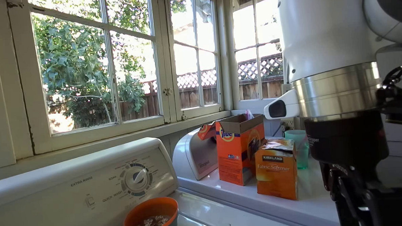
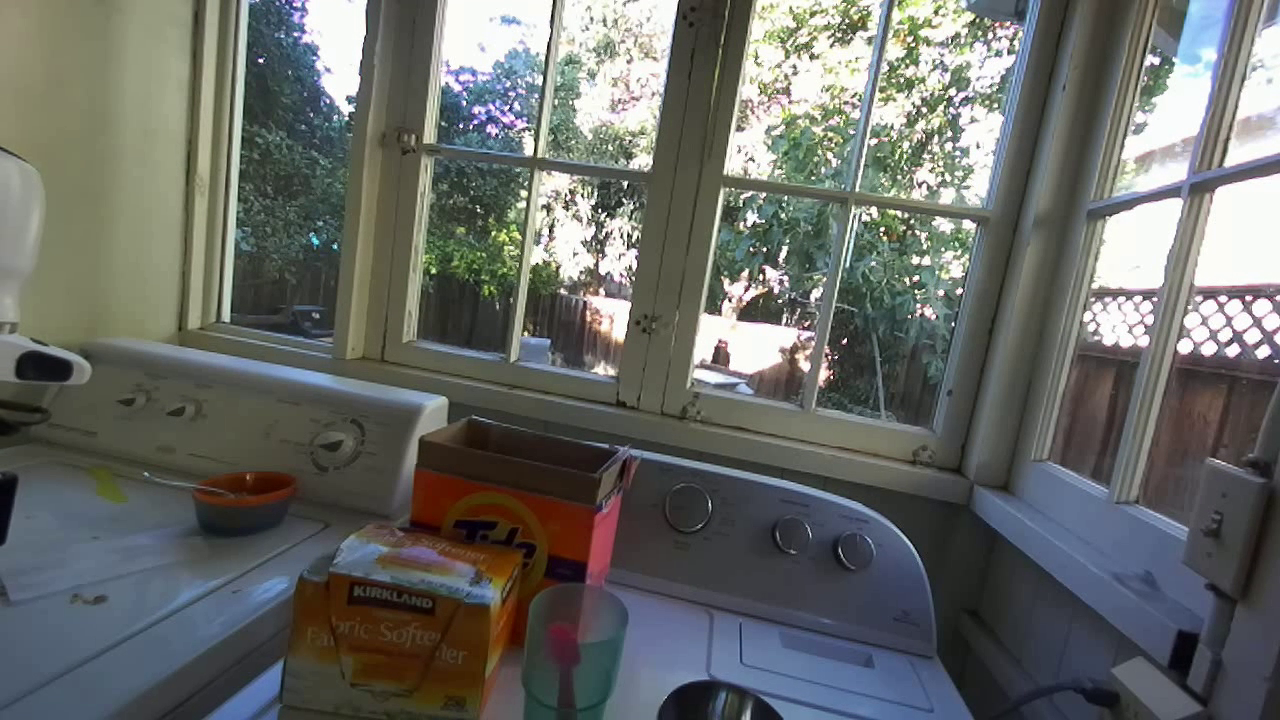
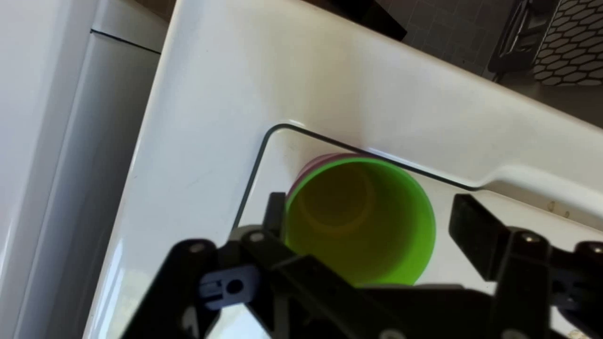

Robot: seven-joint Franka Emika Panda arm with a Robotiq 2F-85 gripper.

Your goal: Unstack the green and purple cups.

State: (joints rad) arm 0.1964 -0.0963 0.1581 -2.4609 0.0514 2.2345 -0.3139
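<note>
On either side of the green cup [image 3: 362,233], per wrist view: gripper [image 3: 370,216] fingers spread wide, nothing held. One finger looks just beside the green cup's rim, contact can't be told; opposite finger stands apart from it. Green cup looks nested in the purple cup [image 3: 315,165], only a sliver of which shows past the green rim; both on a white lid [image 3: 288,148].

Risks, my read: nearer finger would likely meet the wall first, so closing could shove or tip the stack. Gripping too low might catch both walls; a snug fit might bring purple up with green. Finger height against the rim unclear.

Counts: green cup 1, purple cup 1, gripper 1 (two fingers). Apart from the green cup, both exterior views: Tide box [image 1: 232,159] 1, Kirkland fabric softener box [image 1: 277,172] 1, teal cup [image 2: 606,660] 1, orange-rimmed bowl [image 2: 243,518] 1. Metal vessel [image 2: 720,700] 1, cut off in an exterior view.
</note>
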